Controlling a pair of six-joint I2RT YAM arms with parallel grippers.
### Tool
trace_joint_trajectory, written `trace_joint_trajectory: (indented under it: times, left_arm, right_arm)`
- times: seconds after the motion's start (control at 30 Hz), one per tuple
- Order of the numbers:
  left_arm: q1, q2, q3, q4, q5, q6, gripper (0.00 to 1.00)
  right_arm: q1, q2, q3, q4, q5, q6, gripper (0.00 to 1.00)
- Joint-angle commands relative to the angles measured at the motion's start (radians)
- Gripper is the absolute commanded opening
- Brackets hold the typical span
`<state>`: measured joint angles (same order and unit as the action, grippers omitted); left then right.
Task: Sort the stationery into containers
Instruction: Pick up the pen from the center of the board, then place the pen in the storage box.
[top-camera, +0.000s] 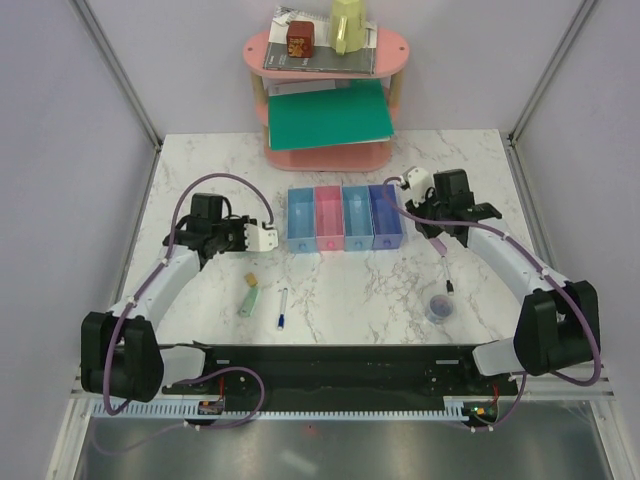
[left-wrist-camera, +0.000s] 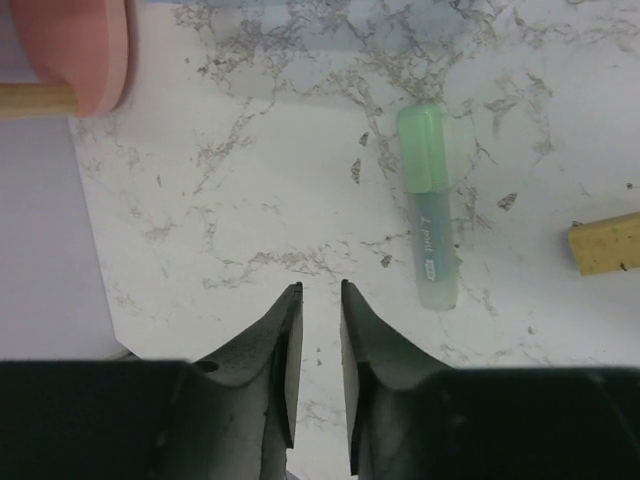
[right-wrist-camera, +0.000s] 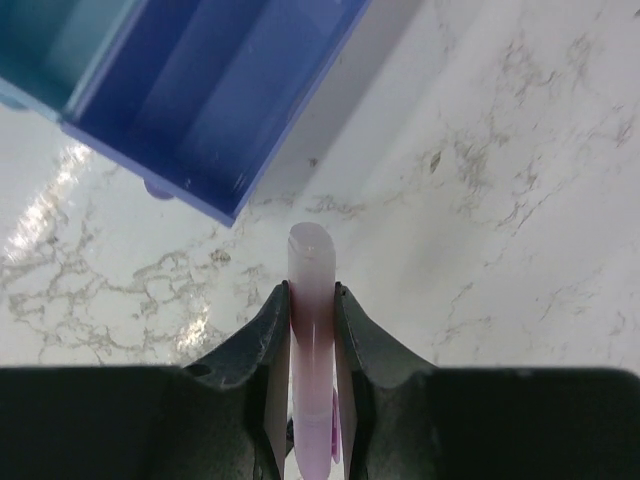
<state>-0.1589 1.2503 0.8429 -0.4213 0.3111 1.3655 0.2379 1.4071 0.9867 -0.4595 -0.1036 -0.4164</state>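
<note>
The pink-purple marker (right-wrist-camera: 311, 265) is gripped by the right hand (right-wrist-camera: 312, 296), just beside the violet-blue tray (right-wrist-camera: 215, 195). Nothing is seen in the four trays (top-camera: 343, 216), so sorting is judged barely begun. Left on the counter (top-camera: 350, 285) are the pale green marker (left-wrist-camera: 430, 200), tan eraser (left-wrist-camera: 605, 243), white pen (top-camera: 282, 307), black pen (top-camera: 447, 272) and tape roll (top-camera: 438, 307). The left hand (left-wrist-camera: 318, 296) is slightly parted and empty.

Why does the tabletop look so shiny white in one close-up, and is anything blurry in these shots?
Right wrist view: bright glare whitens the marble table at left, and the pink-purple marker, close to the lens, looks slightly soft. Left wrist view: even light, with the pale green marker sharp and the pink shelf corner blurred. Top view: soft, diffuse light, with only faint shadows by the trays.
</note>
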Motion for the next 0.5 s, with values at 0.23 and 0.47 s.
trace_joint_trajectory:
  times: [0.23,0.47]
  left_arm:
    - [-0.013,0.135,-0.071,-0.01,-0.021,0.184,0.63]
    - [-0.013,0.273,-0.041,0.05,-0.061,0.204,0.63]
  right_arm:
    - [-0.005,0.136,0.277,0.142,-0.203,0.241,0.0]
    - [-0.006,0.28,0.319,0.292,-0.327,0.349,0.0]
